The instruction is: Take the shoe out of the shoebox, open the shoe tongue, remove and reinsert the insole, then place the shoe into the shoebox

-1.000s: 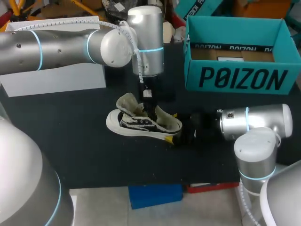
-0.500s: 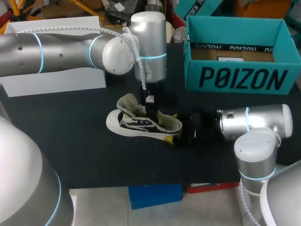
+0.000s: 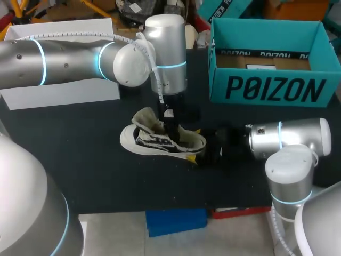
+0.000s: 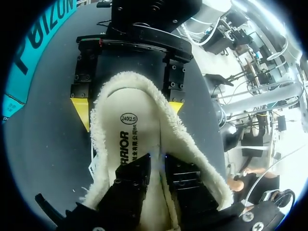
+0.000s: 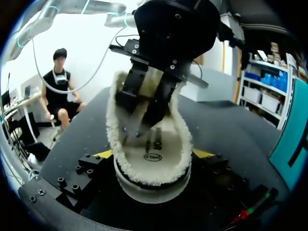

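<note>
A black-and-white shoe [image 3: 160, 140] with a cream fleece lining lies on its sole mid-table, toe towards the left. My right gripper [image 3: 201, 145] is shut on its heel, a yellow tip pressing each side [image 5: 153, 155]. My left gripper [image 3: 171, 127] comes down at a slant into the shoe's mouth. Its black fingers [image 4: 137, 175] stand a little apart, tips resting on the printed insole [image 4: 131, 144], with nothing pinched between them. The tongue [image 3: 145, 117] is folded up towards the toe. The teal shoebox [image 3: 272, 88] stands open at the back right.
A white box [image 3: 58, 90] sits at the back left, under my left arm. Black tabletop [image 3: 96, 170] stretches bare in front of the shoe and to its left.
The left gripper's fingers have parted slightly inside the shoe, and its wrist shifted a touch sideways. The right gripper and the shoe have stayed put.
</note>
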Tool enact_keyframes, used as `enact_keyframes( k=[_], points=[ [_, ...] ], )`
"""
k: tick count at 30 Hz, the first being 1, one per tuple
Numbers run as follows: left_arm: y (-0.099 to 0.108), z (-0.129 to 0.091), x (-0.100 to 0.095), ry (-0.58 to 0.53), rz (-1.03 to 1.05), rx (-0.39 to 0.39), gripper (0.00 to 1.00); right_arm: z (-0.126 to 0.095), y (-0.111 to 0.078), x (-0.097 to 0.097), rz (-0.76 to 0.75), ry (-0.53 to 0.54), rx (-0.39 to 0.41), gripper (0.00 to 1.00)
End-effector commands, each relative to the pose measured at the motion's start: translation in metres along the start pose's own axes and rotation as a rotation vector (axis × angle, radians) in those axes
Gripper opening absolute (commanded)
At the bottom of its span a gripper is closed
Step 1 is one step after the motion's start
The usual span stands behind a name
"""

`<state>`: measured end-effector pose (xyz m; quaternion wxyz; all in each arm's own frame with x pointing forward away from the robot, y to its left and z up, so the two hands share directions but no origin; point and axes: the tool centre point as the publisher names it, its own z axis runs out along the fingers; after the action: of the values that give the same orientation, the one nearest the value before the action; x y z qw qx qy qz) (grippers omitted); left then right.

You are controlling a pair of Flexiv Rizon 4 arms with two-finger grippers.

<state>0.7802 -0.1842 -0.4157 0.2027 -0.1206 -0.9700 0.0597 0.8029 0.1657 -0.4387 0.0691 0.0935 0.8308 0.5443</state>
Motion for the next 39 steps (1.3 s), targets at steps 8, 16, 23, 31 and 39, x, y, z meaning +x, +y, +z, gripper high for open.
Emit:
enact_keyframes(
  k=[8,16,23,31,39],
  points=[
    [0.005,0.016,-0.002,-0.162,-0.018,-0.056,0.2,0.001,-0.001,-0.001,0.002,-0.001,0.0,0.0],
    [0.012,0.021,-0.012,-0.378,-0.007,-0.131,0.19,0.001,-0.001,-0.001,0.002,-0.001,0.0,0.0],
    [0.025,0.029,-0.024,-0.599,-0.017,-0.19,0.2,0.001,-0.001,-0.001,0.002,-0.001,0.0,0.0],
    [0.037,0.031,-0.042,-0.757,-0.057,-0.166,0.34,0.001,-0.001,-0.001,0.002,-0.001,0.0,0.0],
    [0.045,0.022,-0.063,-0.918,-0.094,-0.074,0.31,0.001,-0.001,-0.001,0.002,-0.001,0.0,0.0]
  ],
)
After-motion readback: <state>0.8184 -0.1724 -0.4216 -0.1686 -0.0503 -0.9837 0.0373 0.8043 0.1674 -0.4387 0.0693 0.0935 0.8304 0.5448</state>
